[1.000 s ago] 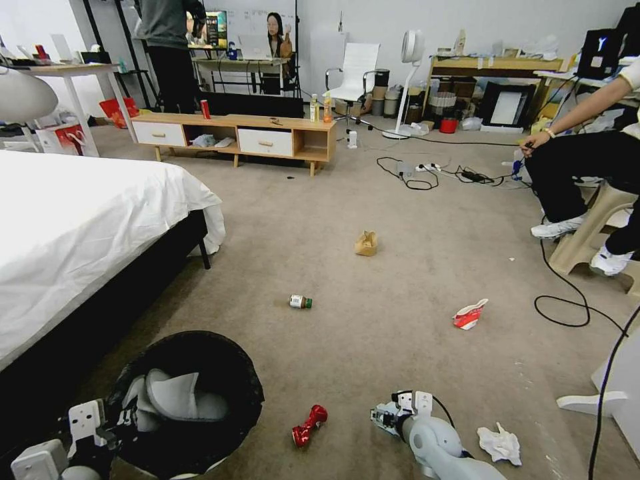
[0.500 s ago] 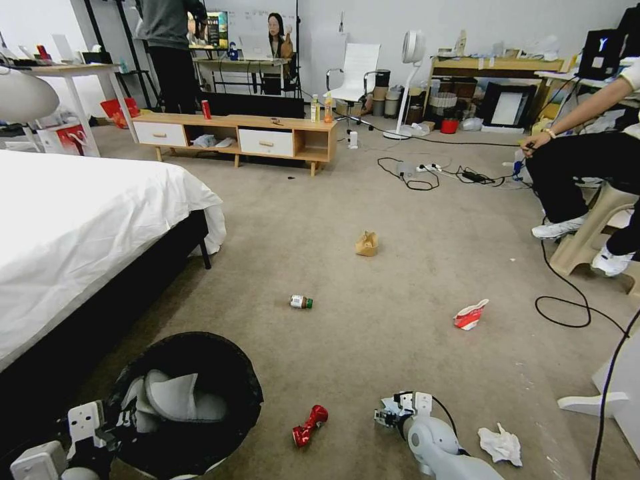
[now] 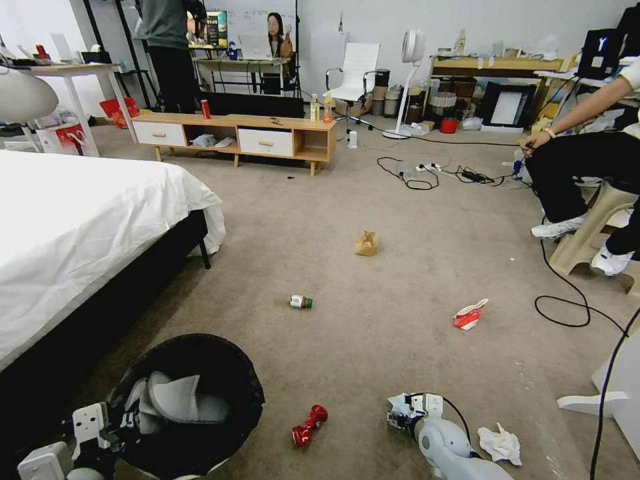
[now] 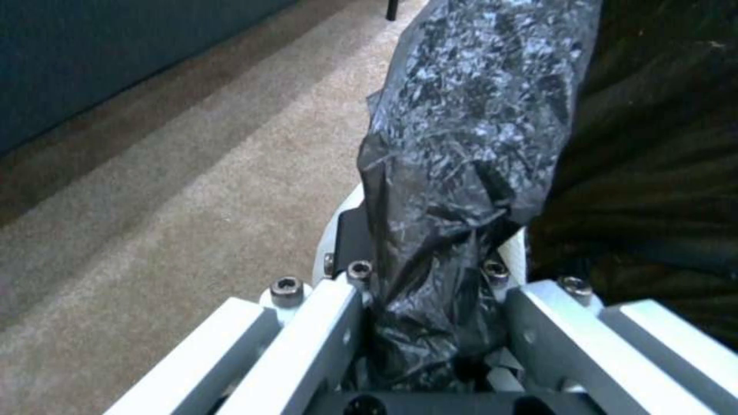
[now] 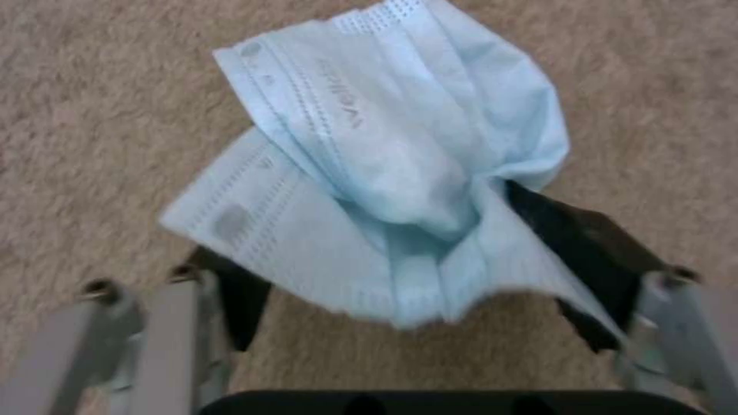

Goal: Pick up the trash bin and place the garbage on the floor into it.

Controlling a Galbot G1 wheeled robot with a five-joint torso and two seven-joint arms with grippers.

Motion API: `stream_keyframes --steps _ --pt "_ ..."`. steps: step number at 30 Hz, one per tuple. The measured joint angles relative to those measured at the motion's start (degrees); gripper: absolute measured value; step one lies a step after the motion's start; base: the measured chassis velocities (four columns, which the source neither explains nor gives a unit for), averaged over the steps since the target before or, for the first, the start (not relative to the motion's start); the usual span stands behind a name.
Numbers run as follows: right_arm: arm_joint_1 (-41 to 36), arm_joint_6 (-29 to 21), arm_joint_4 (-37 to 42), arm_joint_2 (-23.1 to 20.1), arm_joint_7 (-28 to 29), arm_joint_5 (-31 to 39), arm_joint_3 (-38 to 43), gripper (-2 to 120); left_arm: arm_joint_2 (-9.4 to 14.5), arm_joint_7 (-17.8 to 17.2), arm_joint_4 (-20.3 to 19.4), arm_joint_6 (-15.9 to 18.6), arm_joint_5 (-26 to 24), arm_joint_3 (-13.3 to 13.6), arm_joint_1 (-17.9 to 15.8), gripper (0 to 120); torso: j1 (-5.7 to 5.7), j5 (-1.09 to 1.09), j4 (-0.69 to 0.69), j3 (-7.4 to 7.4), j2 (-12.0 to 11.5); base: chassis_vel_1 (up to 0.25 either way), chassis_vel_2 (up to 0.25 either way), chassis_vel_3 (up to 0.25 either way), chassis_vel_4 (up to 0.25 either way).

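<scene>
**Q:** How is the trash bin (image 3: pixel 190 407) held, and where is it located?

**A:** It is seen at the lower left of the head view, beside the dark base of the bed (image 3: pixel 87 227), with grey slippers (image 3: pixel 180 400) lying inside. The left gripper (image 4: pixel 430 300) is placed at the left rim, its jaws clamped on the rim and on the black plastic bag (image 4: pixel 469 144) folded over it. Whether the bin rests on the floor (image 3: pixel 400 267) or is raised above it cannot be told.

**Q:** What is shown at the right gripper (image 3: pixel 403 415)?

**A:** It is positioned low over the carpet, between the crushed red can (image 3: pixel 309 425) and the white crumpled tissue (image 3: pixel 500 443). A light-blue pleated mask (image 5: pixel 384 190) lies between its jaws, which are still closing on the lower part of the fabric; the rest fans outward over the carpet.

**Q:** Which garbage is distributed elsewhere on the floor?

**A:** A small bottle (image 3: pixel 301 301) is laid on its side near the middle of the carpet. A tan paper bag (image 3: pixel 366 243) is located farther off, and a red-white crushed carton (image 3: pixel 470 314) to the right. All three are well apart from the bin and from both grippers.
</scene>
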Motion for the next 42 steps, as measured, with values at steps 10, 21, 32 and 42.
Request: stream_keyframes --steps 10,21,32,42 --pt "-0.65 0.45 1.10 -0.46 -0.63 -0.37 -0.57 36 -0.27 0.10 0.24 -0.21 0.30 0.18 -0.08 7 0.00 0.07 0.07 0.00 0.00 0.000 0.000 0.000 0.000" --pt "-2.71 2.03 5.50 -3.77 -1.77 -2.73 -0.81 0 -0.48 0.14 0.77 -0.29 0.73 0.50 -0.32 7 0.00 0.07 0.04 0.01 0.00 0.000 0.000 0.000 0.000" --pt "-5.57 4.01 11.10 -7.37 -2.20 -5.75 -0.42 0 -0.65 0.43 1.04 -0.60 1.27 0.84 -0.29 7 0.00 0.05 0.04 0.00 -0.01 0.000 0.000 0.000 0.000" --pt "-9.70 6.29 27.40 -14.83 -1.29 -5.44 4.49 0 0.49 -0.72 0.64 1.47 -1.47 1.25 -0.82 7 0.00 0.04 0.02 0.00 0.00 0.000 0.000 0.000 0.000"
